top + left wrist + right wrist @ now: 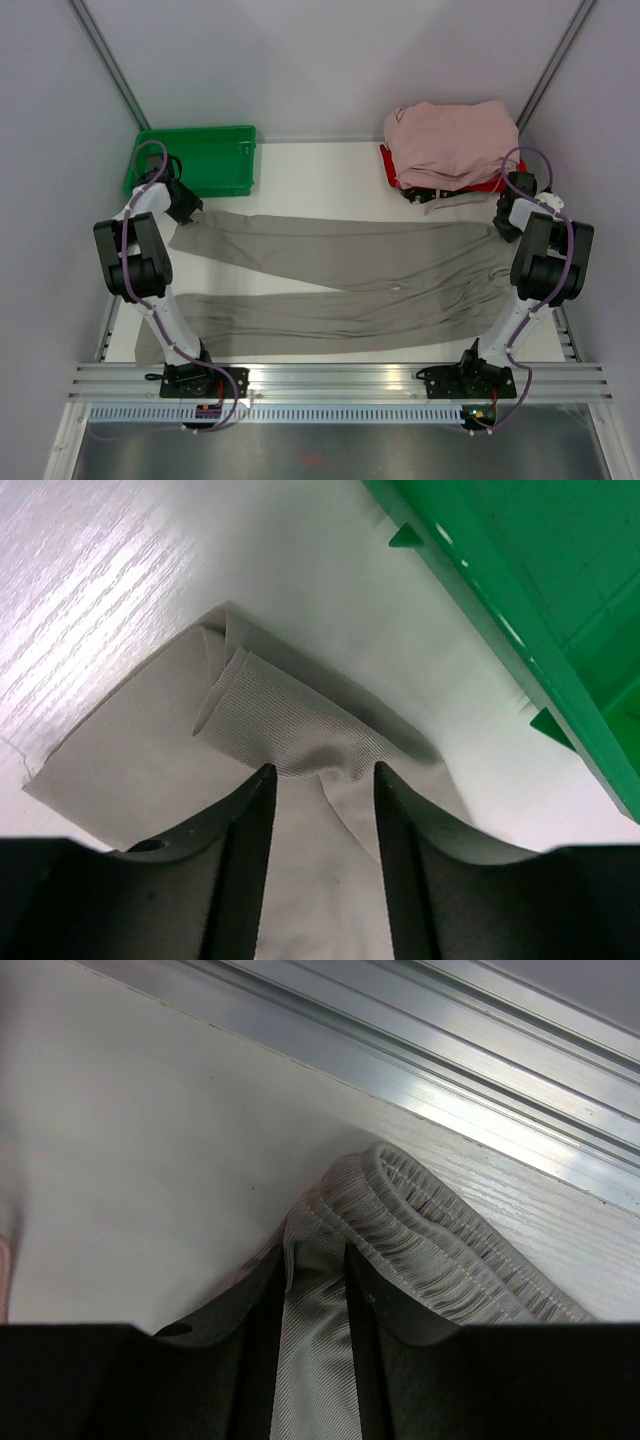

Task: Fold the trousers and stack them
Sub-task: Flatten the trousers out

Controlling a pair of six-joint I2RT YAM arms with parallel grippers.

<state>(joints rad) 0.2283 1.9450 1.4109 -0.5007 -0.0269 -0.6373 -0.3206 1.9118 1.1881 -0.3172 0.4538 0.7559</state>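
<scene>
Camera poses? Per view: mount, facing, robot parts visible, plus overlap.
Top external: above and behind the bases, looking down at the table; left arm, right arm, trousers, green bin, pink pile.
Left wrist: on the left gripper, looking past its fingers at a trouser cuff beside the bin.
Right wrist: on the right gripper, looking past its fingers at the waistband by an aluminium rail.
Shared: top and left wrist both show the bin.
</scene>
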